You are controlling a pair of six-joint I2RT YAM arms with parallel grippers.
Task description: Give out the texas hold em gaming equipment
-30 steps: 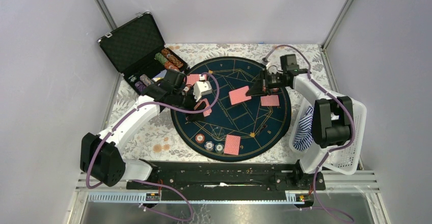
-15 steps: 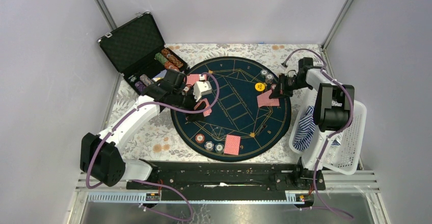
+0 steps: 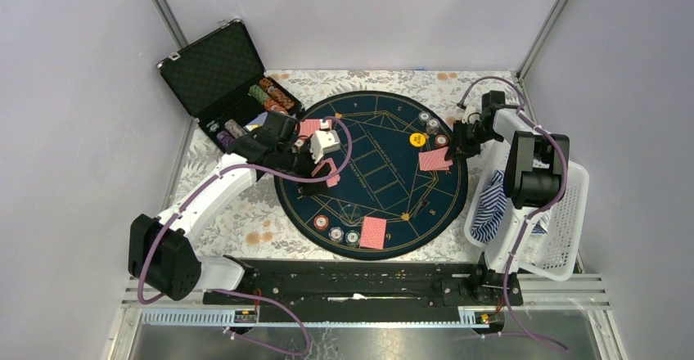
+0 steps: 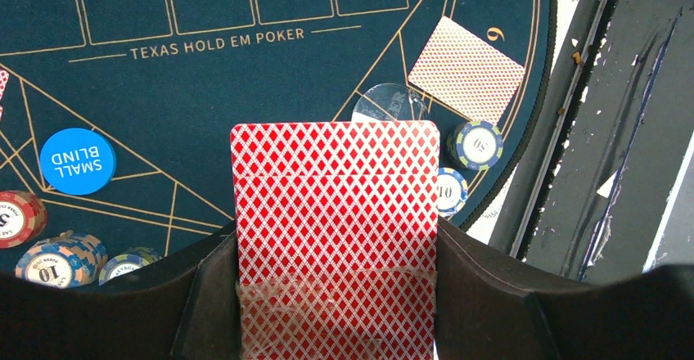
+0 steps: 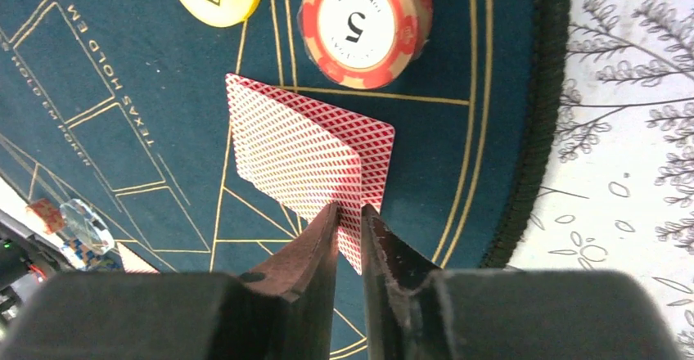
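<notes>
Since I judge that the next deal has to start from the deck [image 3: 331,175], what I watch from the top view is where it lies from the right tool [image 3: 452,150]. It is well apart to the left, across the round mat [image 3: 385,123], clamped in the left tool [image 3: 322,165] over the mat's left side. The right tool sits at the mat's right edge, just beside the dealt cards [image 3: 434,160]. These lie flat on the felt, on the near side of the yellow disc [image 3: 417,139]. The left arm is plainly nearer the deck, and the right would have to cross the mat to reach it. From the left wrist, the deck fills the gap between the two dark jaws, which grip its long edges. Its long axis therefore runs straight out along the tool toward the middle of the mat, with the near seat off to the right, where a single card [image 4: 466,69] and a few chips [image 4: 479,143] already lie. The free short edge is the one offered for a pinch. A blue small-blind disc [image 4: 78,161] lies on the felt too. From the right wrist, the jaws stand only a slit apart, with the near corner of the dealt cards showing in the slit. The cards look to be two, overlapped, resting on the near side of a red chip [image 5: 366,20]. They lie inside the mat's rim, with the floral worktop [image 5: 622,131] beyond it to the right. I read them as free rather than pinched, though so thin a gap leaves some doubt.
</notes>
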